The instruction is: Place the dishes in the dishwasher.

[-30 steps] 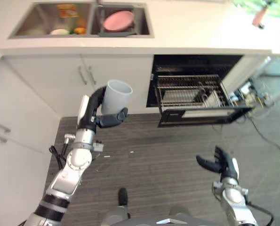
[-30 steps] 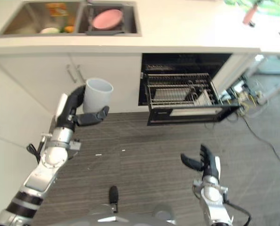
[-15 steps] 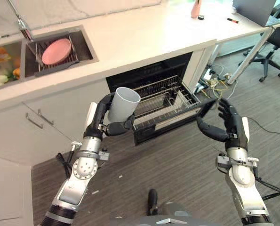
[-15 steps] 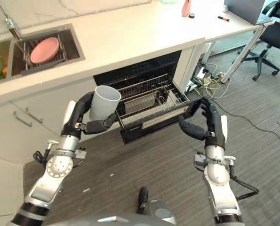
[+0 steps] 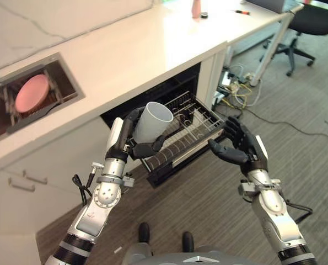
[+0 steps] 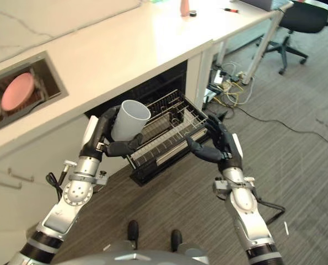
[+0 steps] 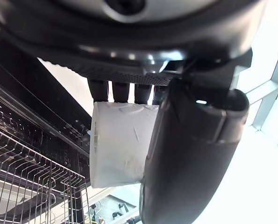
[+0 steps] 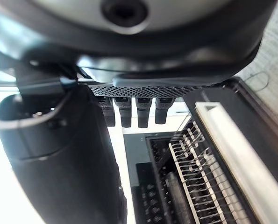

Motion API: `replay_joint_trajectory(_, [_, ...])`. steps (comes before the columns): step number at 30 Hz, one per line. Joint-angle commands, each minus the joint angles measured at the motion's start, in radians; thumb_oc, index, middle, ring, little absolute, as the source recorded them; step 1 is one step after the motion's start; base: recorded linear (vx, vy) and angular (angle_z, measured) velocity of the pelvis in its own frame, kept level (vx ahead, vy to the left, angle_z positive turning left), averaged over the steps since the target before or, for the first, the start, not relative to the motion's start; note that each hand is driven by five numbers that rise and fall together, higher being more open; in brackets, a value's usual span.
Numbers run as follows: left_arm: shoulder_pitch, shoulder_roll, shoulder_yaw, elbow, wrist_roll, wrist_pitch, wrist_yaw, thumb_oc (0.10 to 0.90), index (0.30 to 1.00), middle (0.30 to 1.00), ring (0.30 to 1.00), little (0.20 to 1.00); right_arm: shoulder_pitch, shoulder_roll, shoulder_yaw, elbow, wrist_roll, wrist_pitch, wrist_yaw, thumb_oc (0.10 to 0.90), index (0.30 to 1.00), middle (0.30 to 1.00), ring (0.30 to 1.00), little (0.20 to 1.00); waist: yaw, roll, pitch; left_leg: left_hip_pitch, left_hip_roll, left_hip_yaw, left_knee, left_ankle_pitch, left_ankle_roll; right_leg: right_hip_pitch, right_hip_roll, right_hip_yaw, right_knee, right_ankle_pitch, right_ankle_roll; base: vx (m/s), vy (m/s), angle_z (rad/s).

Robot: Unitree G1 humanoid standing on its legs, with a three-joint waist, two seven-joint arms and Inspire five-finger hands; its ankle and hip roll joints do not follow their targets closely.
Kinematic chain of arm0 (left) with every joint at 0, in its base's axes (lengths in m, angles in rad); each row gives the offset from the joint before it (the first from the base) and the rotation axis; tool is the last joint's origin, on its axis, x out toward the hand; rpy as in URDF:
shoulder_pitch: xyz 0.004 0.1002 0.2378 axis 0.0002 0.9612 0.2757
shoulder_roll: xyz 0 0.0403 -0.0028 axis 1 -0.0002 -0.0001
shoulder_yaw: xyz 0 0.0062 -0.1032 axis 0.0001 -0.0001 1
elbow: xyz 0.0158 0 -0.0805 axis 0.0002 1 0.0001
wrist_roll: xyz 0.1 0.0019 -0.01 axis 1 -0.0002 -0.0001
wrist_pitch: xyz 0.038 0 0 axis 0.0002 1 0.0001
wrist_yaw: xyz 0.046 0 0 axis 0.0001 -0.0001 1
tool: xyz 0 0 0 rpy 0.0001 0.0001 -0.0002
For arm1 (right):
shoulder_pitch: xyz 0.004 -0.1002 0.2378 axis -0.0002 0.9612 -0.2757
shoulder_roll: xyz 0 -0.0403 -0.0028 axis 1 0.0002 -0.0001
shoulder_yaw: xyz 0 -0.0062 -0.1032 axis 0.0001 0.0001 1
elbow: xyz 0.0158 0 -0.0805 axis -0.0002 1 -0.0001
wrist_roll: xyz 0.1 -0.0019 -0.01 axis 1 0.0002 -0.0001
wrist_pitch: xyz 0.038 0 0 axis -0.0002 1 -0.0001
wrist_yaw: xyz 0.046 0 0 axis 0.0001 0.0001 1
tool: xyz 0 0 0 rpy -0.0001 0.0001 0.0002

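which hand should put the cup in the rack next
Right, most likely, after taking the cup from the left. The left hand already grips the white cup right beside the pulled-out dishwasher rack. The right hand is open and empty at the rack's other end.

The left hand point(image 5: 132, 138) is held raised with fingers curled, while the right hand point(image 5: 242, 150) is held out with fingers relaxed.

Matt pale plastic cup point(image 5: 152, 122), wire metal rack point(image 5: 187, 132), glossy white countertop point(image 5: 119, 55)
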Motion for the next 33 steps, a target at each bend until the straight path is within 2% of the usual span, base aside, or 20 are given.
replay_joint_trajectory(1, [-0.145,0.016,0.036,-0.041,0.054,-0.097,0.089,0.400,0.300,0.300,0.300,0.300,-0.135,0.019,-0.003,-0.129,0.100,-0.136,0.054,0.800,0.900,0.900,0.900,0.900,0.036,-0.028,-0.072,0.061,-0.018,-0.010,0.010,-0.115,-0.029,-0.010,-0.084,-0.051,0.009,0.016,0.179,0.05,0.057,0.06])
replay_joint_trajectory(8, [-0.212,0.026,0.024,-0.014,0.076,-0.086,0.133,0.400,0.300,0.300,0.300,0.300,-0.207,0.040,0.061,-0.178,0.122,-0.116,0.055,0.800,0.900,0.900,0.900,0.900,0.035,-0.050,-0.094,0.093,-0.039,0.009,0.010,-0.150,-0.001,0.007,-0.103,-0.041,0.011,0.019,0.190,0.06,0.076,0.20])
replay_joint_trajectory(15, [-0.265,0.025,0.027,0.003,0.093,-0.074,0.175,0.400,0.300,0.300,0.300,0.300,-0.247,0.074,0.097,-0.196,0.163,-0.116,0.054,0.800,0.900,0.900,0.900,0.900,0.038,-0.059,-0.109,0.104,-0.051,0.019,0.010,-0.169,0.012,0.012,-0.119,-0.035,0.013,0.016,0.200,0.03,0.053,-0.07])
replay_joint_trajectory(24, [-0.333,0.014,-0.007,-0.024,0.107,-0.072,0.186,0.400,0.300,0.300,0.300,0.300,-0.254,0.076,0.132,-0.182,0.085,-0.095,0.037,0.800,0.900,0.900,0.900,0.900,0.034,-0.060,-0.118,0.116,-0.062,0.022,0.010,-0.183,0.021,0.021,-0.132,-0.034,0.013,0.014,0.206,0.01,0.017,-0.06])
replay_joint_trajectory(33, [-0.349,-0.025,-0.089,-0.086,0.083,-0.081,0.155,0.400,0.300,0.300,0.300,0.300,-0.274,0.118,0.176,-0.154,0.085,-0.096,0.013,0.800,0.900,0.900,0.900,0.900,0.043,-0.056,-0.116,0.123,-0.070,0.010,0.010,-0.187,0.028,0.034,-0.141,-0.046,0.010,0.008,0.205,0.00,0.000,0.00])
